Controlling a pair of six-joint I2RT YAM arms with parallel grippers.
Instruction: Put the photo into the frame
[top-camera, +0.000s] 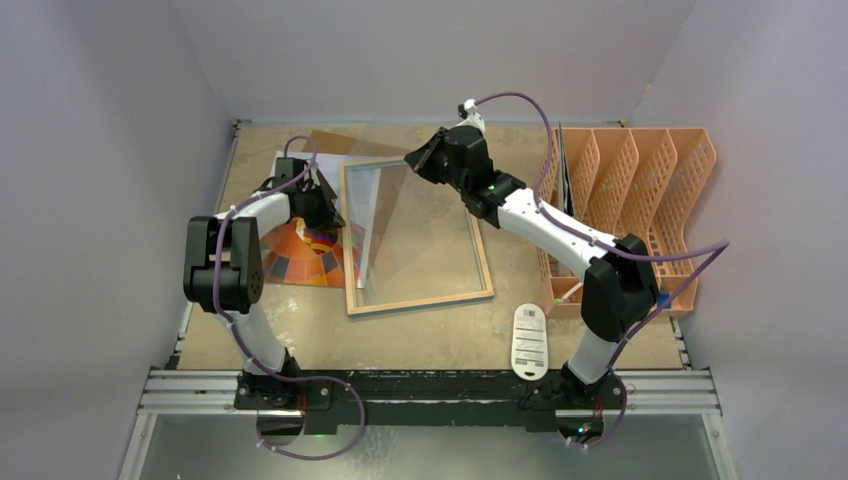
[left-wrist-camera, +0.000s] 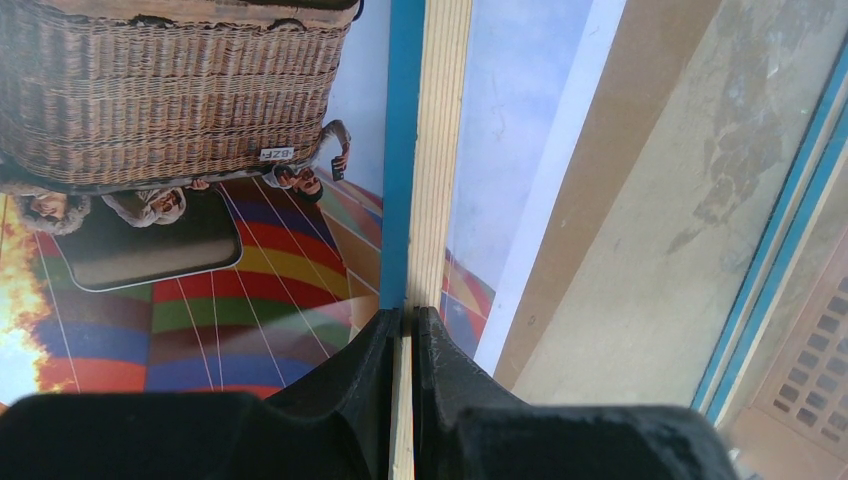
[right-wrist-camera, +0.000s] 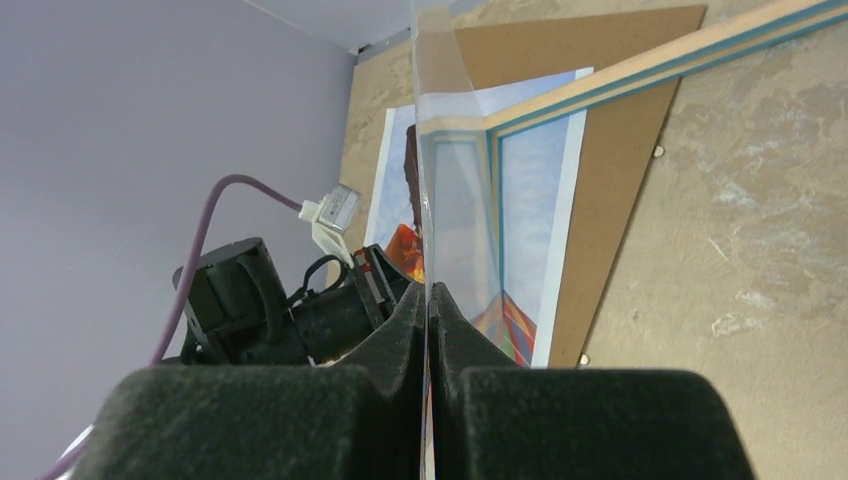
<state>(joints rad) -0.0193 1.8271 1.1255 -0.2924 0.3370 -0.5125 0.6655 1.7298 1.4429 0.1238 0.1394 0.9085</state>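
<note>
The frame (top-camera: 420, 302) lies wood side up in the middle of the table. My left gripper (top-camera: 338, 218) is shut on its left border; the left wrist view shows the jaws (left-wrist-camera: 410, 322) pinching the wood-and-blue border (left-wrist-camera: 428, 150). My right gripper (top-camera: 416, 160) is shut on the far edge of the clear pane (top-camera: 390, 220) and holds it tilted up out of the frame; the right wrist view shows its jaws (right-wrist-camera: 428, 298) on the thin pane (right-wrist-camera: 440, 150). The balloon photo (top-camera: 300, 255) lies picture up at the left, partly under the frame, and also shows in the left wrist view (left-wrist-camera: 200, 260).
The brown backing board (top-camera: 335, 143) lies under the photo and frame at the back. An orange slotted file rack (top-camera: 640, 200) stands at the right. A white remote-like device (top-camera: 529, 340) lies near the right arm's base. Grey walls enclose the table on three sides.
</note>
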